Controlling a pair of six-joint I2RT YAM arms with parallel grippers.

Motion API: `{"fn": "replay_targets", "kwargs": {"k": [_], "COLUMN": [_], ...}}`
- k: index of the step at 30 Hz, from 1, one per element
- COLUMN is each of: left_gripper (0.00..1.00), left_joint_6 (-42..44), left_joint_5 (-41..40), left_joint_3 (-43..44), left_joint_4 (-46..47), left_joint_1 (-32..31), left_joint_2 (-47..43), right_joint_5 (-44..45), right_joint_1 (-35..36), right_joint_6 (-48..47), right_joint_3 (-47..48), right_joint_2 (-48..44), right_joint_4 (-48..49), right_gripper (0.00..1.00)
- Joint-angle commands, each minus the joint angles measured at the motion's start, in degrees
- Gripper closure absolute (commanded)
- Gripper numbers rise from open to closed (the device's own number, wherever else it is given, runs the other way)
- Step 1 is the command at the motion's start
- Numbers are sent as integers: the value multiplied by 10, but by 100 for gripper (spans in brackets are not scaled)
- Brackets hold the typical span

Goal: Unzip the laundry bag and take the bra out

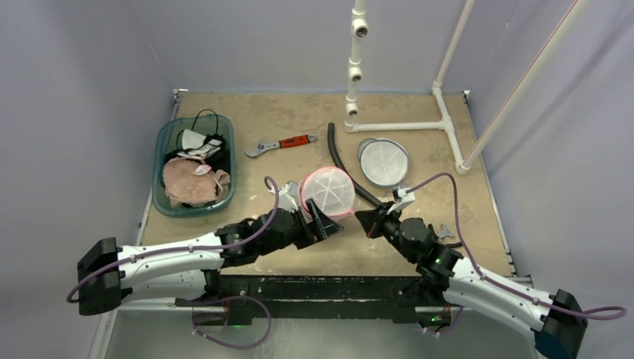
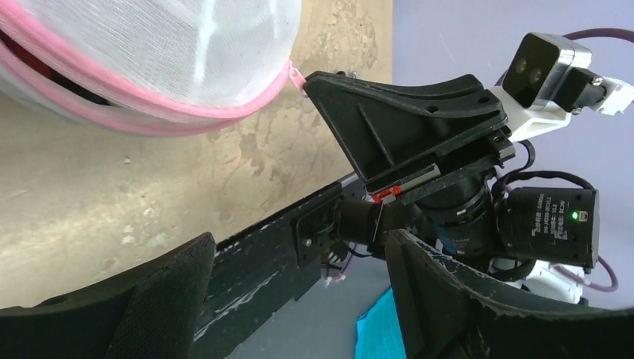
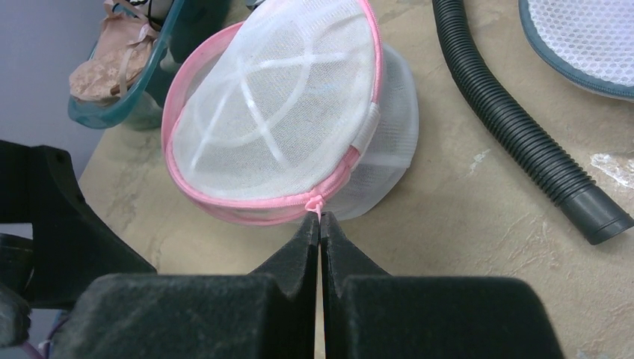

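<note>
The laundry bag (image 1: 327, 191) is a round white mesh case with pink trim, standing mid-table between my two grippers. Its lid (image 3: 277, 127) is lifted along the pink zipper line, leaving a gap on one side. My right gripper (image 3: 320, 221) is shut on the small pink zipper pull (image 3: 317, 203) at the bag's near edge. My left gripper (image 1: 323, 224) sits just left of and below the bag, open, with nothing between its fingers (image 2: 172, 292). The bra is hidden inside the bag. The left wrist view shows the bag (image 2: 149, 52) with the right gripper's tip at its zipper.
A teal basin (image 1: 161, 142) holding beige and black garments stands at the left. A red-handled wrench (image 1: 280, 144), a black ribbed hose (image 1: 348, 172), a grey-rimmed mesh bag (image 1: 383, 161) and a white pipe frame (image 1: 396, 126) lie behind and to the right.
</note>
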Motion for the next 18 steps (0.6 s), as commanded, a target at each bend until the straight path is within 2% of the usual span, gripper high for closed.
{"fn": "replay_targets", "kwargs": {"k": [1,7,11,14,18], "left_gripper": [17,13,13,20,36], "left_joint_6": [-88,-112,-104,-108,-99], "left_joint_5": [-109,-195,-189,-166,-157], "left_joint_3": [-17,-9,20,19,12], "left_joint_4": [109,147,129,127,130], "left_joint_1": [-47,-59,-17,25,56], "left_joint_2": [50,113,147,159,158], "right_joint_5": [-5,-19,-38,-54,-56], "right_joint_1": [-3,-3,-2,-2,-3], "right_joint_6": [-14,-26,-38,-47,-49], "right_joint_3": [32,38,40,37,34], "right_joint_2": [6,7,3,-3,-8], "right_joint_4": [18,16,15,21,18], "right_gripper": [100,100,100,100,100]}}
